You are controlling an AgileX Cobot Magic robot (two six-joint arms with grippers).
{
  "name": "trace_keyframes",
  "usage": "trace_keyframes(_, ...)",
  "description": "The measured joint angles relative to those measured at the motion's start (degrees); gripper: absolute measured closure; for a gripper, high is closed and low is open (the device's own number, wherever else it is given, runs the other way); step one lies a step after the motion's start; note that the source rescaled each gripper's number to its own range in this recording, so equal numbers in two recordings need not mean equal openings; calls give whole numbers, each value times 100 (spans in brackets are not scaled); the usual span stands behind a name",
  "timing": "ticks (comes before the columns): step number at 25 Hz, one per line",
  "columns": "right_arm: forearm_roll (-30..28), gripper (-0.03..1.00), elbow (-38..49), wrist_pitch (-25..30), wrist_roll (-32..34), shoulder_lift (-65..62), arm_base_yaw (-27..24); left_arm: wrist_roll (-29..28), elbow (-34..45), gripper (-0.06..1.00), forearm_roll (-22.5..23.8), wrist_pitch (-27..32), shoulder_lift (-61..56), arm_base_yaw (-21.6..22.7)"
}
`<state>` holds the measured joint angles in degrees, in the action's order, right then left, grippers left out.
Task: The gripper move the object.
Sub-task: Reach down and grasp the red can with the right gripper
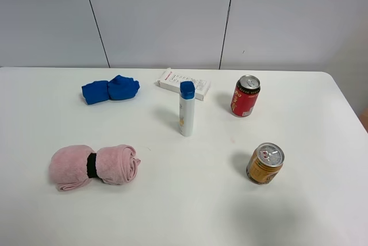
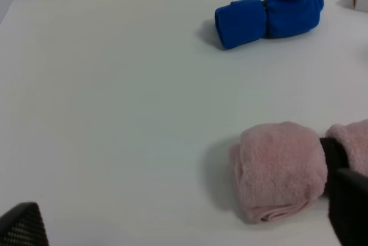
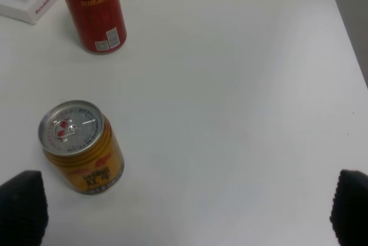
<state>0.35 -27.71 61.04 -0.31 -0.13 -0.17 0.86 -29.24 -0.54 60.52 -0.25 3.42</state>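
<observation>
The red can [image 1: 245, 96] with yellow markings and a silver top stands upright at the back right of the white table [image 1: 322, 211]. It also shows in the right wrist view [image 3: 95, 13], well ahead of my right gripper [image 3: 187, 211]. That gripper is open and empty, its black fingertips [image 3: 20, 206] wide apart over bare table. My left gripper [image 2: 184, 223] is open and empty too, near the pink towel. Neither gripper shows in the exterior high view.
A gold can [image 1: 265, 164] stands in front of the red one, close to the right gripper [image 3: 80, 148]. A white bottle with a blue cap [image 1: 186, 109], a white box [image 1: 184, 83], a blue cloth [image 1: 110, 89] and a rolled pink towel [image 1: 92, 166] lie further left.
</observation>
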Motion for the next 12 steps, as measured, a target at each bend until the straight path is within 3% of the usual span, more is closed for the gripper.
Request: trace_keyframes(12, 0, -3, 0, 0, 0, 0, 0, 0, 0, -6, 0, 0, 0, 0)
